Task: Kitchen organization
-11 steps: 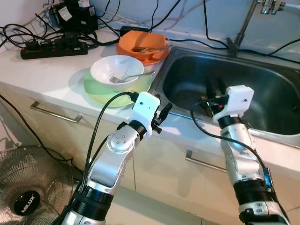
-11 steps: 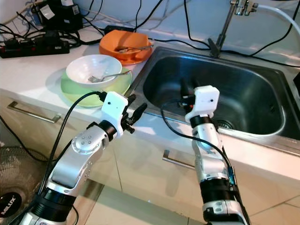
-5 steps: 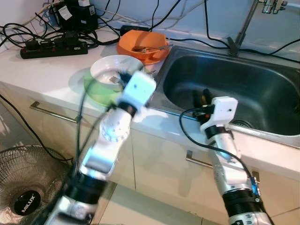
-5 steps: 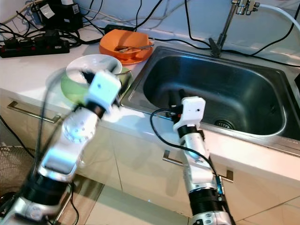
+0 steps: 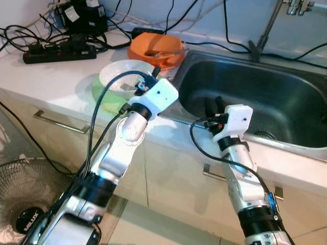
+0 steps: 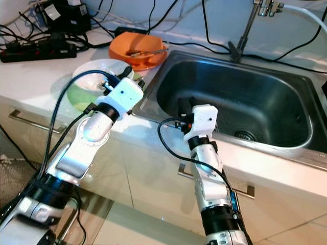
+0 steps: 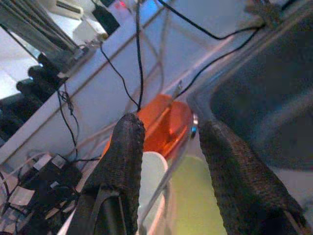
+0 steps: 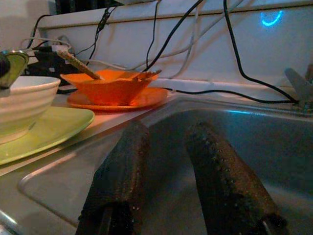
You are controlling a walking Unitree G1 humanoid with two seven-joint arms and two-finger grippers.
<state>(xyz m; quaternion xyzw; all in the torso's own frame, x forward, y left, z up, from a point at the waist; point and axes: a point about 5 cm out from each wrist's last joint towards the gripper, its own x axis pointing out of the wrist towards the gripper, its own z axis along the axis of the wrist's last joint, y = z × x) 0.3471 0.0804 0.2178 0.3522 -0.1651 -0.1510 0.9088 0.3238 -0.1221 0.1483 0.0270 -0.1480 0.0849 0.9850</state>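
Observation:
A white bowl (image 5: 118,76) sits on a light green plate (image 5: 104,99) on the counter, left of the steel sink (image 5: 265,97). Behind them an orange bowl (image 5: 153,47) holding a utensil rests on an orange plate. My left gripper (image 5: 147,77) is open and hovers at the white bowl's right rim; in the left wrist view its fingers (image 7: 124,147) frame the bowl (image 7: 152,171) and plate (image 7: 193,196). My right gripper (image 5: 212,104) is open just inside the sink's front edge, pointing into the basin. The right wrist view looks along its fingers (image 8: 122,161) at the orange bowl (image 8: 110,83).
A black power strip (image 5: 59,52) and tangled cables lie at the back of the counter. The faucet (image 5: 266,25) rises behind the sink. Drawer handles (image 5: 53,122) line the cabinet front, and a floor fan (image 5: 25,204) stands at the lower left.
My left arm swung up from the counter's front edge to the white bowl's rim. My right gripper drifted left along the sink's front edge.

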